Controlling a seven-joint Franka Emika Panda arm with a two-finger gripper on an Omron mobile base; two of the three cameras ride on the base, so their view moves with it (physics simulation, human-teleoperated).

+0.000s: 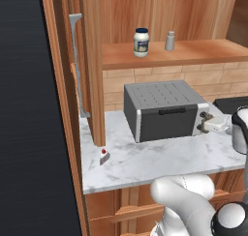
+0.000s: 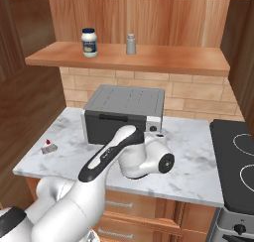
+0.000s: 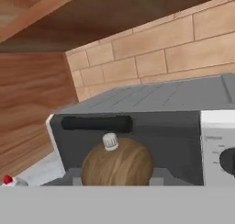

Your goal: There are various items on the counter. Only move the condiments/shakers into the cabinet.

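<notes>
Landmark for all placements: toaster oven (image 1: 164, 109), dark grey, one count, standing on the marbled counter (image 1: 145, 165) against the brick wall.

Left of the toaster oven, near the counter's front edge: one tiny white wedge with red top (image 1: 103, 156), alone on the stone, well apart from everything else.

Above the toaster oven, on the plank shelf of the wooden cabinet (image 1: 164, 53): one white jar with dark blue lid (image 1: 141, 42), upright, above the oven's left part; one small light-grey shaker (image 1: 170, 40), upright, just to the right of the jar and apart from it. Two condiments on the shelf in all.

In front of the toaster oven's door, below its dark handle: one brown wooden pepper mill (image 3: 117, 163), rounded body with a small white knob on top, seen close in the hand view. Gripper (image 3: 117, 181) clamped on the pepper mill, one grey finger pad (image 3: 158, 177) showing at each side of the wood. Mill centred between the fingers, upright against the oven's front face.

Right of the toaster oven: one black stovetop (image 2: 233, 161), edge to edge with the counter.
</notes>
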